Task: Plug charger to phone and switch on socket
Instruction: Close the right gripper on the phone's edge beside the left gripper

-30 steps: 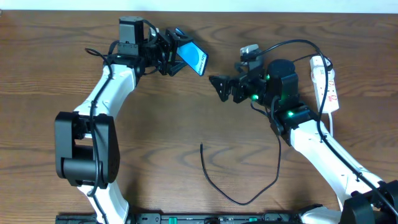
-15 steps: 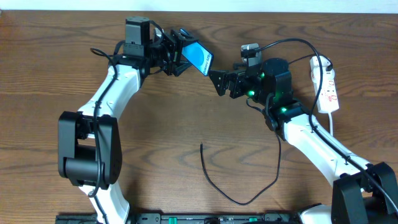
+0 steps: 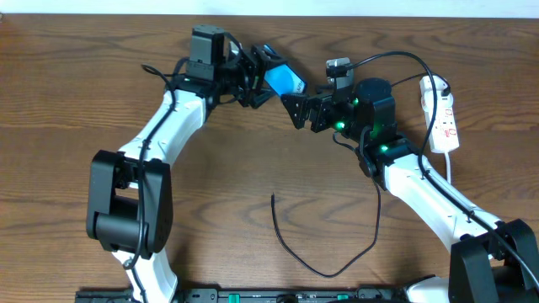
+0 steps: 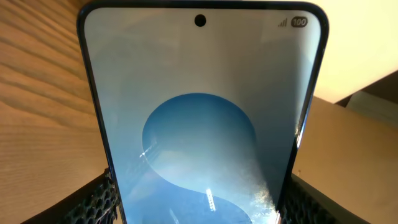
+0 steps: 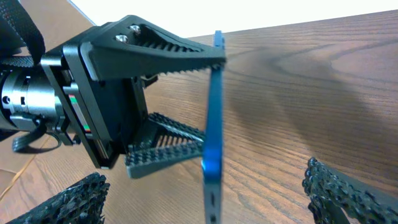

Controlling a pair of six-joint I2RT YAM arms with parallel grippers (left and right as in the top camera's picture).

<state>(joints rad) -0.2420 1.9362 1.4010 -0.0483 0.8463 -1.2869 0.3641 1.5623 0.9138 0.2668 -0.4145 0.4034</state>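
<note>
Glossy, reflective glass is seen on the slim blue-screened phone (image 4: 199, 124). The brown wooden table (image 3: 67, 126) is finished matt, grain visible.

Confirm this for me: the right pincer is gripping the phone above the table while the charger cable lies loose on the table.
Not quite: it is the left pincer that grips the phone, while the right pincer is open and empty beside it. The overhead view shows this. The rest holds: the charger cable lies loose on the table.
</note>
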